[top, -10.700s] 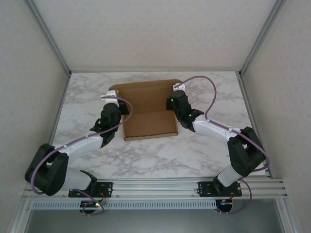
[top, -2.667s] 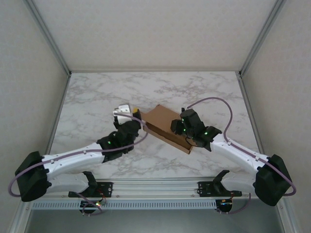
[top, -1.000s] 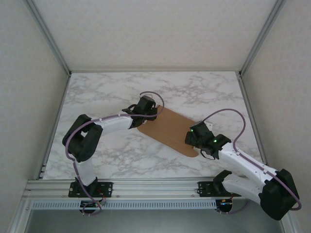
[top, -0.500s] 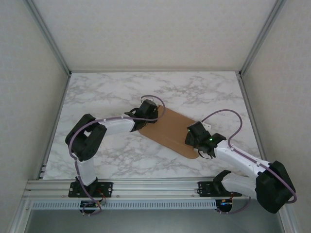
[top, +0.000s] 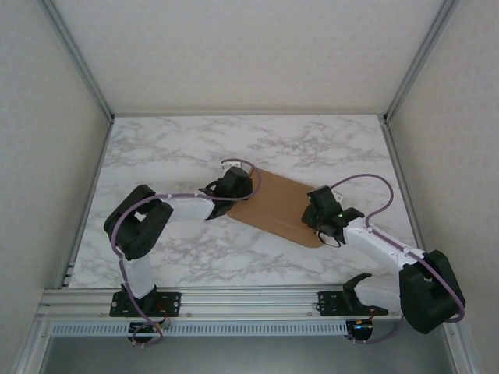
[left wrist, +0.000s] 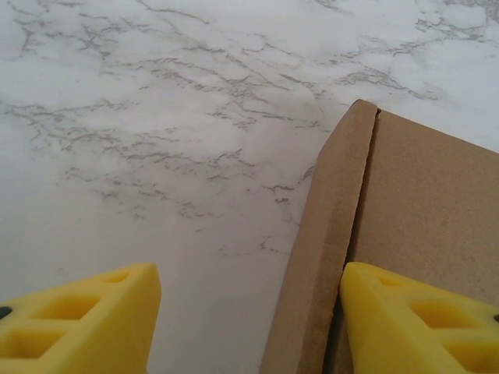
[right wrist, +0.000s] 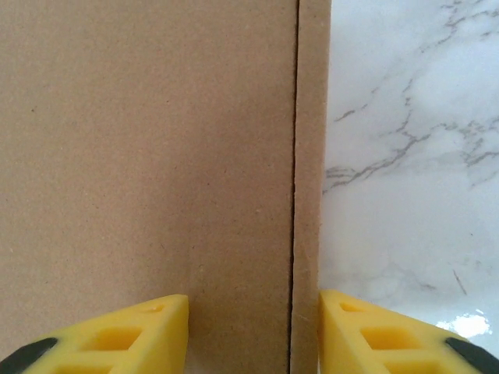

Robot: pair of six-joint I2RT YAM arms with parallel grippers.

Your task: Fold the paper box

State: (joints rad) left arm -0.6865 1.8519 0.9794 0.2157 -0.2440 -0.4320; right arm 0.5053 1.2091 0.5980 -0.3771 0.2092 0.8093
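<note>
The paper box (top: pixel 277 206) lies shut and flat, set diagonally in the middle of the marble table (top: pixel 156 156). My left gripper (top: pixel 234 184) is at its upper left end. In the left wrist view this gripper (left wrist: pixel 249 315) is open. The box's narrow side strip (left wrist: pixel 323 249) runs between its yellow fingers (left wrist: pixel 86 319), and the right one hangs over the lid (left wrist: pixel 437 195). My right gripper (top: pixel 320 209) is at the box's lower right end. It (right wrist: pixel 253 331) is open astride the side strip (right wrist: pixel 312 179), with one finger over the lid (right wrist: pixel 148 140) and the other over the table.
Bare marble surrounds the box on every side. Metal frame posts (top: pixel 78 58) and pale walls close in the table's left, right and back. The arms' base rail (top: pixel 249 300) runs along the near edge.
The right gripper has come down to the box's right end and its jaws have opened. The left gripper has come down to the left end and opened. The box is now shut.
</note>
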